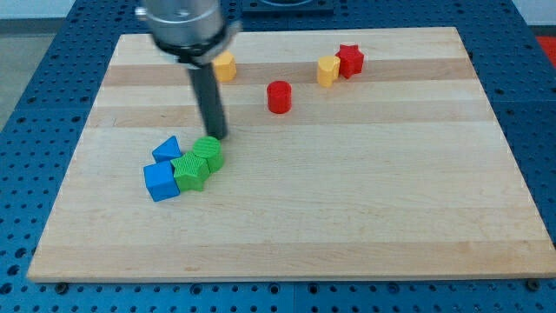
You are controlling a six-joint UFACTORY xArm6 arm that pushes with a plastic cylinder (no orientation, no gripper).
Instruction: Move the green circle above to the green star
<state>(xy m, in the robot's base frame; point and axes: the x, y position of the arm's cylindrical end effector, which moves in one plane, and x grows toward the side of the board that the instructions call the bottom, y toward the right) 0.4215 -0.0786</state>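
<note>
Touching green circle (pixel 208 152) at its upper edge: my tip (pixel 217 137), left-centre of frame; bare rod, grasps nothing. Green star (pixel 191 173) adjoins circle's lower left.

No text, label, brand, number or sign can be read anywhere: not on the wooden board (pixel 347 226), nor on the coloured blocks, nor on the blue perforated table (pixel 35 52) around it.

my tip (pixel 216 136) just above the green circle (pixel 208 151), green star (pixel 191 172) touching its lower left
</note>
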